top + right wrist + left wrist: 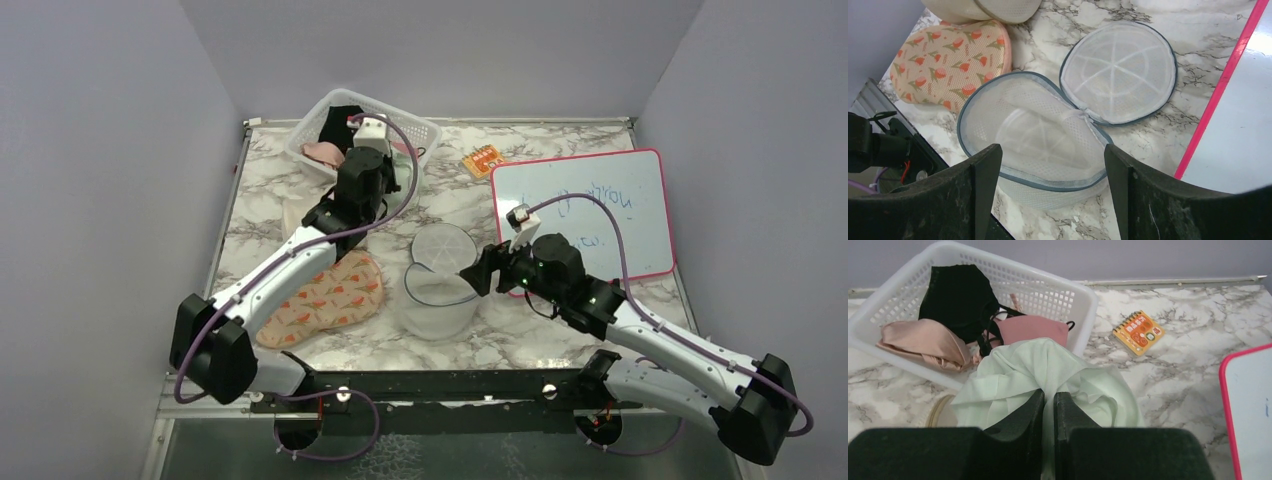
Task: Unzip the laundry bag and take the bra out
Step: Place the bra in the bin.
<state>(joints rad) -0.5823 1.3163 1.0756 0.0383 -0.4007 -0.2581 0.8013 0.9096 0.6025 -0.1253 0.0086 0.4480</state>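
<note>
Marble table (520, 345); left end effector (1049, 397) covers bra (1048, 365) partly.

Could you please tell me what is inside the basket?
The basket holds a black garment, pink garment and peach garment. The mint garment in the left claw hides its near side.

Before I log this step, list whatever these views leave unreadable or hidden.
Pale green garment: left wrist view, crumpled, lower part behind the shut left jaws; top view, hidden beneath the left arm.
Whiteboard writing: top view, too faint and small; wrist views, cut off by the edge.
Cream bag: right wrist view, cut by the top edge.
Notepad print: too small in top and left wrist views.
</note>
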